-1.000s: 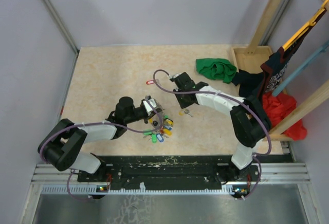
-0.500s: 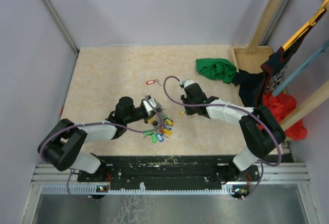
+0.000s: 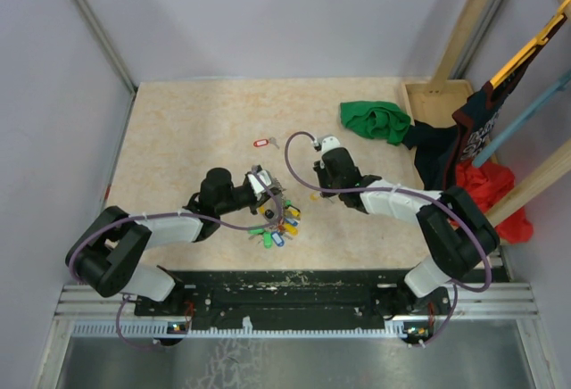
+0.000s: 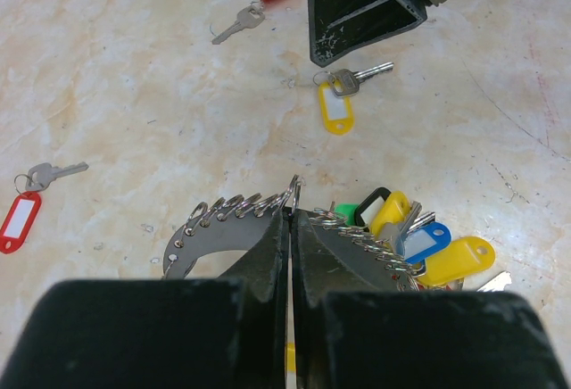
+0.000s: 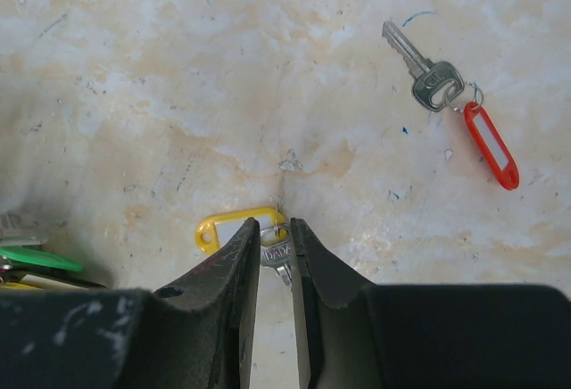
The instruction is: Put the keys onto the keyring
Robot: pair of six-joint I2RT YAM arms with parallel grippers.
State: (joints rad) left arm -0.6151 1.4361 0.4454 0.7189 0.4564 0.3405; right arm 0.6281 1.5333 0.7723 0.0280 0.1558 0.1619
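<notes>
Top view: L gripper [image 3: 265,184] is pinched shut on the keyring [image 3: 275,203]. The ring's coloured tags [image 3: 277,228] are fanned on the table [image 3: 178,139] just in front. R gripper [image 3: 323,182] is close by on the right, tip down over the yellow-tag key [image 3: 314,196]. Red-tag key [image 3: 261,143] lies further back, well apart from both. Green cloth [image 3: 375,120], wooden tray [image 3: 435,102] and dark + red cloths [image 3: 486,188] sit at the far right, clear of the work area.

L wrist view: fingers are flat together w/ the ring's thin rim clamped between them. Small split rings line the rim either side. Yellow, blue and green tags are bunched to the right. R gripper's dark finger hangs just behind the yellow-tag key, which lies flat. Another loose key [image 4: 236,25] lies beyond, near the top edge.

R wrist view: jaws are parted by a narrow slit only. The key's silver head shows in the gap and its yellow tag sticks out left. The key is flat on the table, not lifted, and nothing is held. Can't tell if the tips touch it. Red-tag key is off to the upper right, and a green tag is at the left edge.
</notes>
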